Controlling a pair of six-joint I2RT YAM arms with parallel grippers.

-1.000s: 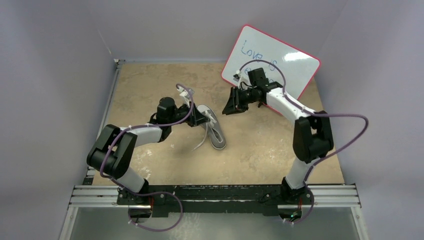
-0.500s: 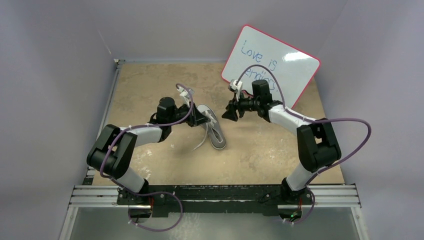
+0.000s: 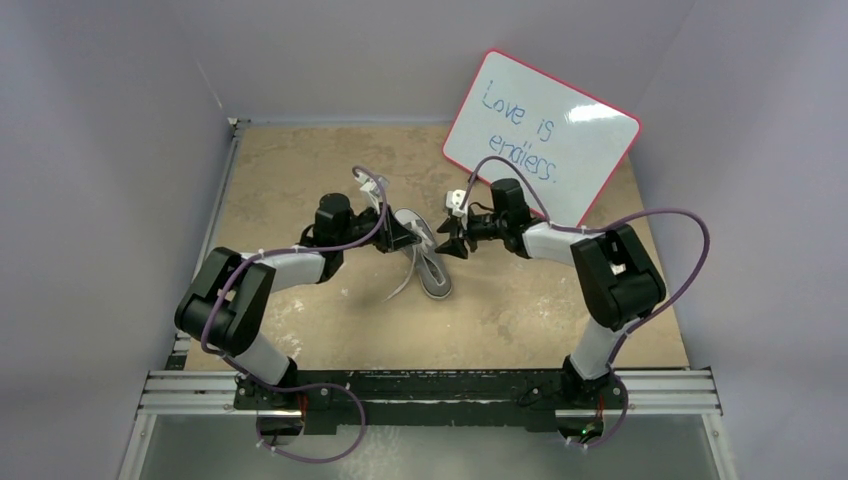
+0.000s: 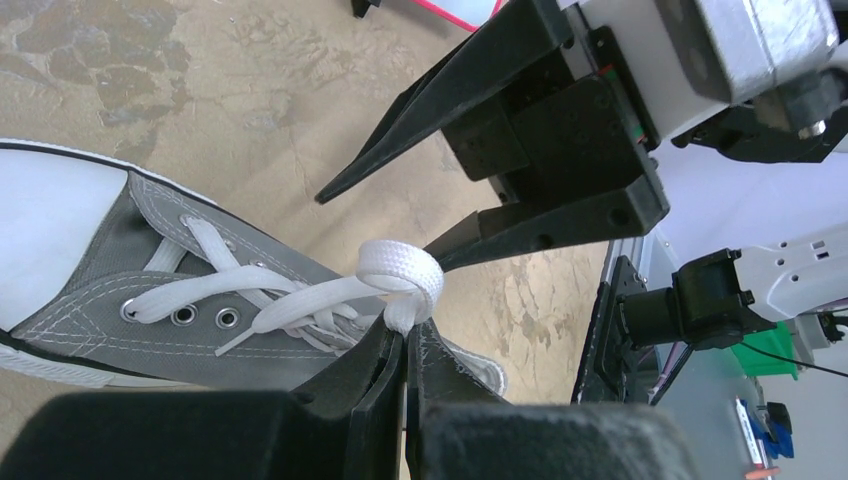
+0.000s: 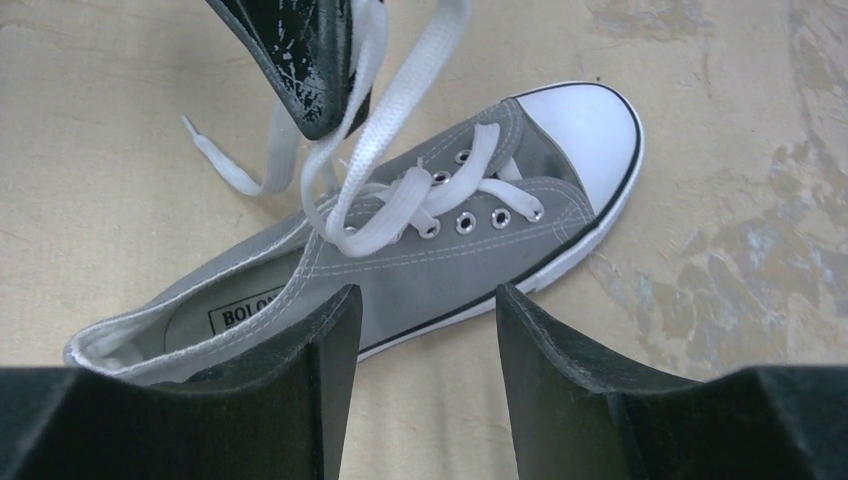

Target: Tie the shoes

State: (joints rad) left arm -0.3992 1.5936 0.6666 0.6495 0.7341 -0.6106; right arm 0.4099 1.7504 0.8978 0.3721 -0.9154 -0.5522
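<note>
The grey canvas sneaker with white toe cap lies on the tan table; it also shows in the left wrist view and the right wrist view. My left gripper is shut on a white lace loop and holds it up above the shoe's tongue; it also shows in the top view. My right gripper is open and empty, just right of the shoe, its fingers close to the held loop. A loose lace end lies on the table.
A whiteboard with a pink rim and blue writing leans at the back right. Grey walls close in the table on three sides. A metal rail runs along the near edge.
My right arm has swung left and down from near the whiteboard to right beside the shoe, gripper open. The left gripper has held still with the lace.
</note>
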